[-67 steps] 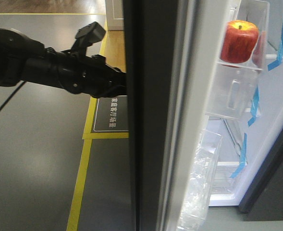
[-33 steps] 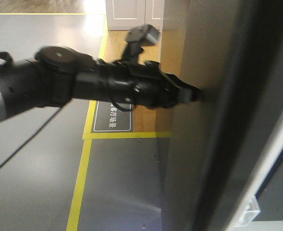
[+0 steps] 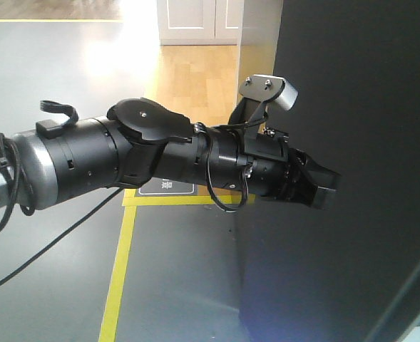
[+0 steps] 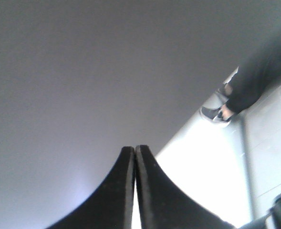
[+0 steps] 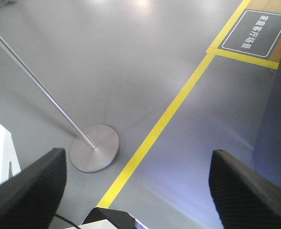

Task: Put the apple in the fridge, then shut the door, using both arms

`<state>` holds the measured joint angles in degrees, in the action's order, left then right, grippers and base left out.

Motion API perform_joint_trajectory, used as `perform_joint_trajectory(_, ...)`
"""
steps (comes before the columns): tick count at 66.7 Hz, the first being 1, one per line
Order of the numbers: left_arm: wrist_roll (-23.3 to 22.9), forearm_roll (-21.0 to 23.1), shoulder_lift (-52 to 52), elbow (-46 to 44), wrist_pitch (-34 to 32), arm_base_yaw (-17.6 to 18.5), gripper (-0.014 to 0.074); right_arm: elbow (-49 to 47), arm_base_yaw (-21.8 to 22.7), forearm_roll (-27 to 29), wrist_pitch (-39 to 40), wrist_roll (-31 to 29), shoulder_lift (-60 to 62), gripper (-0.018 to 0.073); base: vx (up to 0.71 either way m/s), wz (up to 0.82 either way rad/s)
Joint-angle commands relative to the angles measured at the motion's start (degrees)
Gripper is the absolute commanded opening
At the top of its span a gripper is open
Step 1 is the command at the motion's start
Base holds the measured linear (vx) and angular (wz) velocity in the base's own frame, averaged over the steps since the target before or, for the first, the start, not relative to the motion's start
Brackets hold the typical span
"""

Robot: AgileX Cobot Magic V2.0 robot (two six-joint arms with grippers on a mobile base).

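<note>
Apple is sitting out of view now, behind the door, which has swung across the frame's right since a second ago. Left gripper, fingers pressed together, is apparently pushing its dark face. Right gripper is hanging spread apart above the floor. Closing is looking nearly finished.

Left black jointed arm with the light grey housing is stretched out pretty much level, wrist straight. The left black gripper on its end has both fingers pressed flat together, zero gap. Right black gripper points downward, textured pads spread wide apart.
</note>
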<state>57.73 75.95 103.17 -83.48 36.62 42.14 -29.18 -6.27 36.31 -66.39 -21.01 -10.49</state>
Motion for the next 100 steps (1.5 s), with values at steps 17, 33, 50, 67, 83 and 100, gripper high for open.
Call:
perform_joint_trajectory(17,-29.5,-37.11,-10.52,-2.03,0.52,0.2,-0.0006,-1.21,0.05,1.79,2.49,-0.28,-0.9,0.0583,0.0,0.0)
perform_joint_trajectory(33,-49.91,-62.62,-18.57,-0.74,3.15,0.2,-0.0006,-1.21,0.05,1.79,2.49,-0.28,-0.9,0.0583,0.0,0.0)
perform_joint_trajectory(50,-62.77,-78.01,-30.41,13.24,2.2,-1.22,-0.0006,-1.21,0.05,1.54,3.04,-0.29,-0.9,0.0583,0.0,0.0)
perform_joint_trajectory(67,-74.21,-90.17,-41.87,24.26,4.0,-3.96,-0.0006,-1.21,0.05,-3.26,5.64,0.53,-1.12,0.0562,0.0,0.0)
perform_joint_trajectory(83,-74.08,-92.71,-45.45,27.97,3.5,-4.0,-0.0006,-1.26,0.05,-15.09,7.41,9.56,-7.1,0.0395,0.0,0.0)
perform_joint_trajectory(100,-74.08,-92.64,-45.39,27.97,3.39,-4.0,-0.0006,-1.57,0.05,-23.98,10.29,10.51,-16.23,0.0073,0.0,0.0)
